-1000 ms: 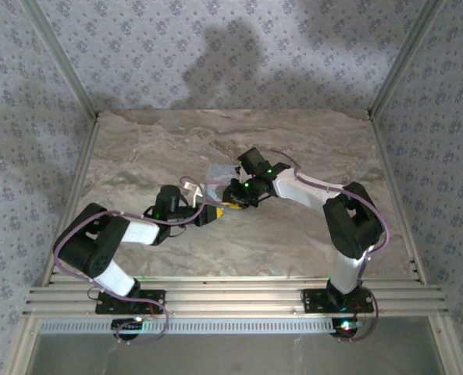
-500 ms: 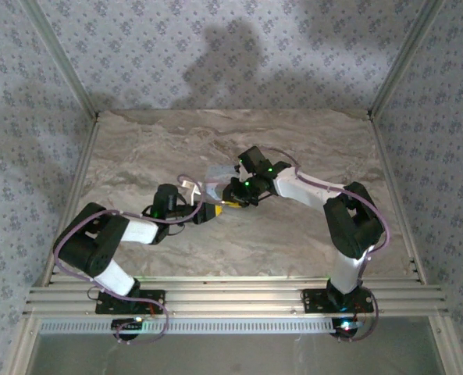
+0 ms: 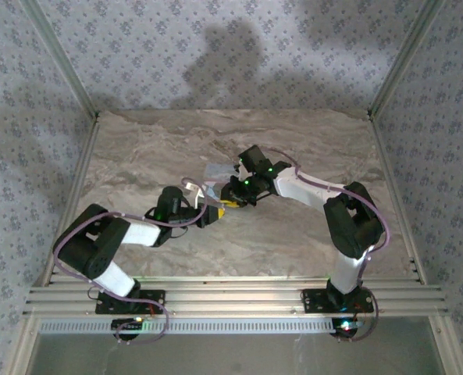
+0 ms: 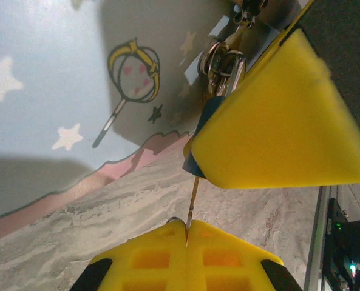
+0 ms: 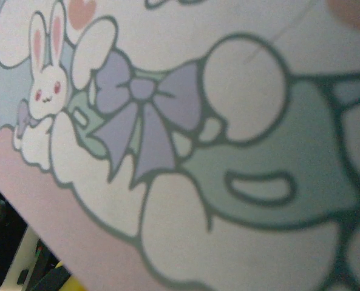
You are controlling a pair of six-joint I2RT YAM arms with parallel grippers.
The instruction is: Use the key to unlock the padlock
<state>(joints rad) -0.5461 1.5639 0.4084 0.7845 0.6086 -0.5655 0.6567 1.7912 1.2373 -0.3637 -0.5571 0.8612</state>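
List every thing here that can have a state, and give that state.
left gripper: jaws shut on the key.
key: held, tip up against the padlock.
right gripper: jaws seemingly closed on the padlock.
padlock: mostly hidden by the right gripper; locked or open, cannot tell.
tin: open or shut, cannot tell.

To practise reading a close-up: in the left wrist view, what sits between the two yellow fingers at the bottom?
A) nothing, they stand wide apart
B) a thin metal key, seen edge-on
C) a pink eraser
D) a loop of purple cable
B: the left gripper is shut on the key, whose thin blade rises from the seam between its yellow fingers.
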